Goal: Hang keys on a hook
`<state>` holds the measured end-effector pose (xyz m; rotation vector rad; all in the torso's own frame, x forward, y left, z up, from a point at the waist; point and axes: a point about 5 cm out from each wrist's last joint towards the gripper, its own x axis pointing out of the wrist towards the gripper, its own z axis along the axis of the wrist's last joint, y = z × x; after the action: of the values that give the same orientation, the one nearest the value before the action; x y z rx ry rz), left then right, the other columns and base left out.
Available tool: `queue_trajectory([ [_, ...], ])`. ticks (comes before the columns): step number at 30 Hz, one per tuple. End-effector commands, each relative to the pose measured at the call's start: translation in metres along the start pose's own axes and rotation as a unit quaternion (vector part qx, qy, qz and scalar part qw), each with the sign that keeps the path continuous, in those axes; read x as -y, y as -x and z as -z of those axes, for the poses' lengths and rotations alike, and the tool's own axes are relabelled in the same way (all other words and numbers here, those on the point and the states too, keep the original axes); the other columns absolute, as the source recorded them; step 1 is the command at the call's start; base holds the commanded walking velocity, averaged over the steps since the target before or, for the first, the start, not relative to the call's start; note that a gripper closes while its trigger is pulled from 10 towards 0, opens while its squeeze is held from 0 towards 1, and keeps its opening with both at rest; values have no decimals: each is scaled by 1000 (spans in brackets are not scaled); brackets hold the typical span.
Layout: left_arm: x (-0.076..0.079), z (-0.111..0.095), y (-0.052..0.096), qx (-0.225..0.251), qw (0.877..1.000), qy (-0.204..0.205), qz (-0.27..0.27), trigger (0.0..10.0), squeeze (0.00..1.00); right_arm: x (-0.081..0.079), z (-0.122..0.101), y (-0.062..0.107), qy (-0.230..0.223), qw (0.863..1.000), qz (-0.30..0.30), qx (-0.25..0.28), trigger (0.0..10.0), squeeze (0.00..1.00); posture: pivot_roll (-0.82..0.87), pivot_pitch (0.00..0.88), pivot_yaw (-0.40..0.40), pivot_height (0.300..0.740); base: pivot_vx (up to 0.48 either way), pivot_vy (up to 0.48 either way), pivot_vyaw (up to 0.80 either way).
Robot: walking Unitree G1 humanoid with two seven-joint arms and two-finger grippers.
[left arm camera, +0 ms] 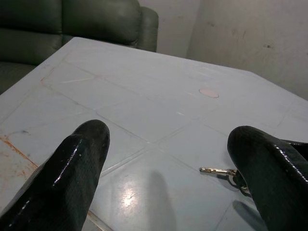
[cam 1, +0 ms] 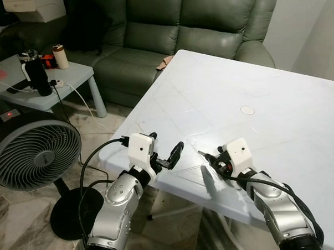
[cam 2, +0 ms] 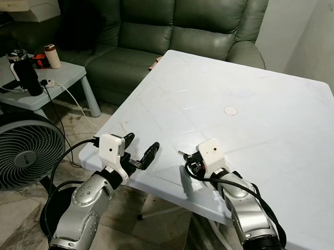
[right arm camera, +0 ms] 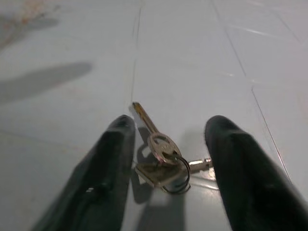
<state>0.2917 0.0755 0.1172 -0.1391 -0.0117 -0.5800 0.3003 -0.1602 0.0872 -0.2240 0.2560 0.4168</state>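
Right wrist view: right pincer [right arm camera: 166, 144] spread wide, one black finger on each side of the keys [right arm camera: 161, 161], which lie flat on the white worktop [right arm camera: 192, 57] between them. Fingers [right arm camera: 113, 144] not yet touching the bunch as far as I can tell; nothing gripped. Placement reads as a pre-grasp straddle: fingers low to the surface so closing would trap the ring and the flat key heads. One key blade points away toward the far side, another small piece sticks out toward one finger.

Head views: right pincer [cam 1: 208, 156] sits near the near edge of the worktop, arm reaching in from the robot's right. A key blade can be made out there, at its fingers.

Left pincer [cam 1: 169, 156] also parted, holding nothing, hovering at the near-left edge of the worktop, just left of the right pincer. In the left wrist view its fingers [left arm camera: 79, 159] frame the keys [left arm camera: 219, 171] off to the right side, so it looks like standby rather than the grasping arm.

Further out: round cap [cam 1: 247, 110] in the worktop middle, green sofa [cam 1: 168, 25] far behind, fan [cam 1: 35, 154] on the floor left, side table [cam 1: 21, 81] with a dark bottle [cam 1: 36, 72]. No hook visible, so hanging comes well after pickup, by my judgement.
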Motion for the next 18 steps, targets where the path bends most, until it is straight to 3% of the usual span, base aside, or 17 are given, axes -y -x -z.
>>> queue_trajectory([
  [1, 2, -4, -2, 3, 1000, -4, 2, 10000, 0, 2, 4, 0, 8, 1000, 0, -18, 10000, 1000, 59, 21, -63, 740, 0, 0, 0],
  [8, 1, -4, -2, 3, 1000, -3, -3, 10000, 0, -4, 11, 3, -15, 997, -52, -53, 10000, 1000, 60, 28, -65, 740, 0, 0, 0],
  [9, 0, -4, -2, 3, 1000, -3, -3, 10000, 0, -4, 12, 3, -14, 996, -55, -63, 10000, 600, 60, 28, -65, 740, 0, 0, 0],
  [10, 0, -4, -2, 3, 1000, -3, -3, 10000, 0, -5, 13, 3, -13, 996, -56, -70, 10000, 600, 60, 28, -65, 740, 0, 0, 0],
  [11, 0, -4, -1, 3, 1000, -4, -4, 10000, 0, -4, 14, 3, -10, 996, -49, -75, 10000, 0, 59, 37, -64, 740, 0, 0, 0],
  [18, 0, -4, -1, 3, 1000, -4, -6, 10000, 0, -4, 13, 2, -22, 995, -54, -79, 10000, 0, 61, 40, -65, 740, 0, 0, 0],
])
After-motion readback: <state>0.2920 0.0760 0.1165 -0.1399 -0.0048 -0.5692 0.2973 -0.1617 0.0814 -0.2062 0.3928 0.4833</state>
